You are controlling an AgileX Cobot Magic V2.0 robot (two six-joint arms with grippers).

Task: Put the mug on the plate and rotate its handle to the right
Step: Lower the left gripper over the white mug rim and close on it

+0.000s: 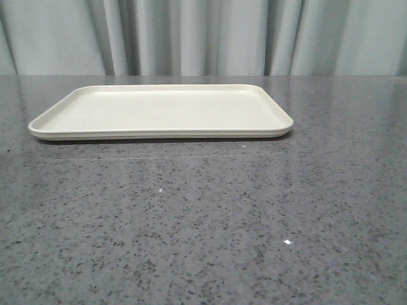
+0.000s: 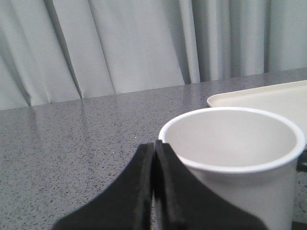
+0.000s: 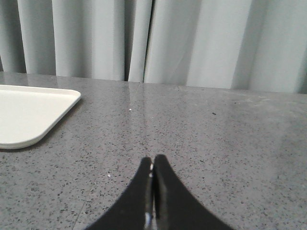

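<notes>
Standing just beside left hand (image 2: 154, 158), fingers pressed together, empty: mug (image 2: 240, 163); right hand (image 3: 152, 167) likewise closed, empty.

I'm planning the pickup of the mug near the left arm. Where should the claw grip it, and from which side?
Grip the mug by its rim, one finger inside and one outside, coming down from above. It stands upright with its mouth open and empty. The left claw is shut beside it, so it would likely need to open first.

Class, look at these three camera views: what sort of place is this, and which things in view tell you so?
Probably a staged test bench or lab, not a home kitchen: a grey speckled countertop with only a plate and a mug, plain grey curtains behind, and a black tool on each arm.
</notes>
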